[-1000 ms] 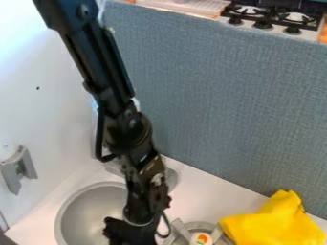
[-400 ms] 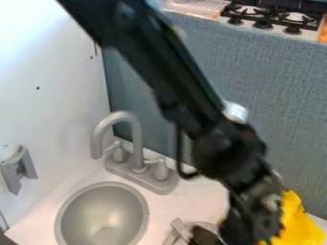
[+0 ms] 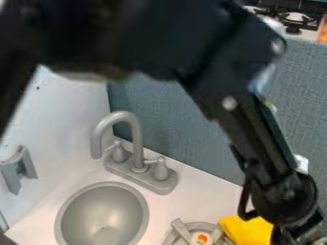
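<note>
A yellow cloth [image 3: 248, 231] lies on the white worktop [image 3: 193, 195], immediately left of the black robot hand [image 3: 306, 234], which is low at the right edge of the view. The cloth is partly behind the hand; whether they touch is unclear. How far the handling has got is hard to judge: the cloth is down on the worktop, so work with it may be left to do or already over. No lift or hold on it can be confirmed. I cannot tell whether the hand is open, closed or gripping anything.

Further left of the hand, just past the cloth, a small white round piece with an orange and green centre [image 3: 201, 239] sits within a round grey rim [image 3: 169, 240], between two grey bars. The bottom edge cuts these off, so what the rim belongs to is uncertain. Well left of the hand is a round grey sink basin [image 3: 102, 213], its lowest part cut off, with a grey faucet [image 3: 137, 160] behind it.

The dark arm [image 3: 217, 62] crosses the top, blurred, covering much of the blue-grey panel [image 3: 169, 115] and part of the stove [image 3: 298, 20] above the hand.
</note>
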Tool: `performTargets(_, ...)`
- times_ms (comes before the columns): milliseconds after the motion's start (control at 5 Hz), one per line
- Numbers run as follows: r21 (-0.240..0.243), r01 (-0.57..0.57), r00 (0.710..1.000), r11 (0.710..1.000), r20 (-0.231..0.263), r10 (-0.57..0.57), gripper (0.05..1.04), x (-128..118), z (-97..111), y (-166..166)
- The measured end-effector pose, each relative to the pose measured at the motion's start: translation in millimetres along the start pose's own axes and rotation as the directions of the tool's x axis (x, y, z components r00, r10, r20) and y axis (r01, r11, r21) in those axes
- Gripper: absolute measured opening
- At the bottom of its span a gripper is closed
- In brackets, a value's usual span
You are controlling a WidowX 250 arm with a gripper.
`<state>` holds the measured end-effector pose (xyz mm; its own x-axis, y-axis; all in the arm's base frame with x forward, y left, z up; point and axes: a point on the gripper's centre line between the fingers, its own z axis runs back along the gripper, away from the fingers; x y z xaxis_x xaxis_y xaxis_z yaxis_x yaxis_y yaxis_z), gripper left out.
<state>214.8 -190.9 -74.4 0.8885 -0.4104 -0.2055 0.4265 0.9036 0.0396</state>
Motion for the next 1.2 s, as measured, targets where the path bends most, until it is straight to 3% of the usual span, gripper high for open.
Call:
performTargets(200, 0.015, -0.012, 0.999, 1.000, -0.045, 0.013, 0.572, -1, -15, 2)
performTargets(400, 0.013, 0.004, 0.999, 1.000, -0.039, -0.004, 0.572, 3, -21, 2)
performTargets(600, -0.036, 0.025, 1.000, 0.999, 0.014, -0.024, 0.651, 11, -24, 7)
performTargets(800, -0.046, -0.046, 0.999, 0.998, 0.005, 0.047, 0.918, 8, -26, 10)
performTargets(1000, -0.066, -0.065, 0.998, 0.996, -0.006, 0.065, 1.011, 7, -21, 8)
performTargets(1200, -0.104, -0.083, 0.995, 0.991, 0.040, 0.087, 1.006, 8, -7, 8)
